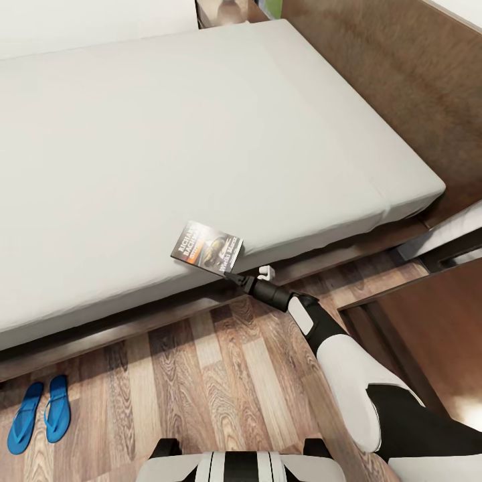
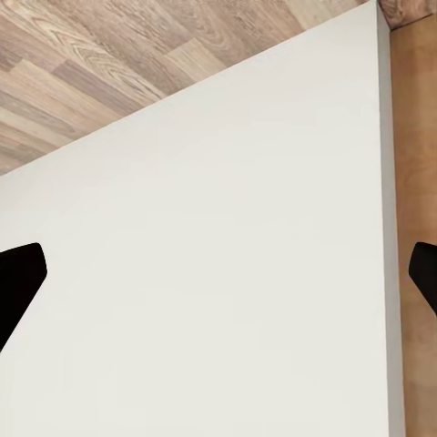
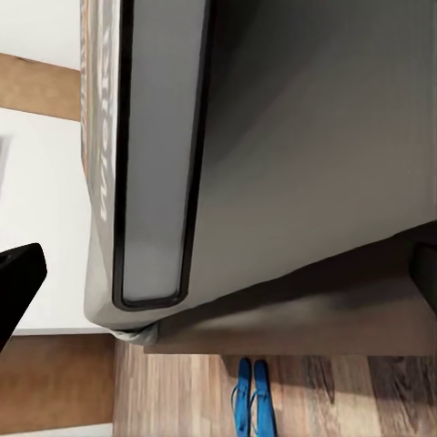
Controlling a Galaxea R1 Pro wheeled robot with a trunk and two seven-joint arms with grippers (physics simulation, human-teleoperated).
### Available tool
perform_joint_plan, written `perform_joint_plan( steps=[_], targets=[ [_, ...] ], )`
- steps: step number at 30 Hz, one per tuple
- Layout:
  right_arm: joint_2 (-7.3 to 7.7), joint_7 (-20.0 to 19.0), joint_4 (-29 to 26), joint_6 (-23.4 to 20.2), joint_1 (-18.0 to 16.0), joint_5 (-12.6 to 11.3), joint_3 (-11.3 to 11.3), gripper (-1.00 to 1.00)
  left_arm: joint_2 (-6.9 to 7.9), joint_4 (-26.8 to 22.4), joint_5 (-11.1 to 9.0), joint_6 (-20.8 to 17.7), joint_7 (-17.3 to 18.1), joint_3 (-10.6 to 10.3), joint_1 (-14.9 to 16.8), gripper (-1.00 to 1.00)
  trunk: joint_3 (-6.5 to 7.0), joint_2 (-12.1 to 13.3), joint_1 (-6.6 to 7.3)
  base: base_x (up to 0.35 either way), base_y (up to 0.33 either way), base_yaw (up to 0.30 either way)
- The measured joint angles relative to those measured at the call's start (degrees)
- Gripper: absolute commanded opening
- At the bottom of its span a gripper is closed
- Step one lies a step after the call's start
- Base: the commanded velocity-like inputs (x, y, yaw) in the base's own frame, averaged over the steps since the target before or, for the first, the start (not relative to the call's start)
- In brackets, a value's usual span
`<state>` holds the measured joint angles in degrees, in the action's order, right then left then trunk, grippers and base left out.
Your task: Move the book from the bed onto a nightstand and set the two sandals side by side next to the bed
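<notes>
The book (image 1: 206, 248), dark-covered with an orange band and white lettering, lies at the near edge of the bed's light-grey mattress (image 1: 167, 134). My right gripper (image 1: 232, 273) reaches in low from the floor side and sits at the book's near corner. In the right wrist view its black fingertips (image 3: 18, 287) stand wide apart, open, with the book's page edge (image 3: 155, 164) close up between them. Both blue sandals (image 1: 39, 412) lie side by side on the wood floor beside the bed, also visible as the sandals (image 3: 250, 396). My left gripper (image 2: 218, 278) is open over a plain pale surface.
The dark-brown bed frame (image 1: 134, 321) runs along the mattress's near side. A brown wooden cabinet (image 1: 415, 335) stands close on the right of my right arm, with a white-covered piece (image 1: 448, 234) behind it. Plank floor (image 1: 201, 388) lies between the sandals and my base.
</notes>
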<state>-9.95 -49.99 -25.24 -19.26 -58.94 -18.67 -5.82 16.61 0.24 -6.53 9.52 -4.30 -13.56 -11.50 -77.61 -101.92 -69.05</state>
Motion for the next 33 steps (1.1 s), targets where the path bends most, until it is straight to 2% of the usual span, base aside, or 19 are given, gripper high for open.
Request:
perform_joint_plan(
  steps=[23,33],
  targets=[
    [0.0,0.13,0.0,0.0,-0.01,0.0,0.14,1.0,-0.08,0.0,0.08,-0.08,0.0,-0.02,0.0,1.0,0.0,0.0,0.0,0.0,0.0,0.0],
    [0.01,0.18,0.0,0.01,-0.01,-0.14,1.34,1.0,-0.08,0.0,0.11,-0.09,0.0,-0.05,0.0,1.0,0.0,0.0,0.0,0.0,0.0,0.0]
  ],
)
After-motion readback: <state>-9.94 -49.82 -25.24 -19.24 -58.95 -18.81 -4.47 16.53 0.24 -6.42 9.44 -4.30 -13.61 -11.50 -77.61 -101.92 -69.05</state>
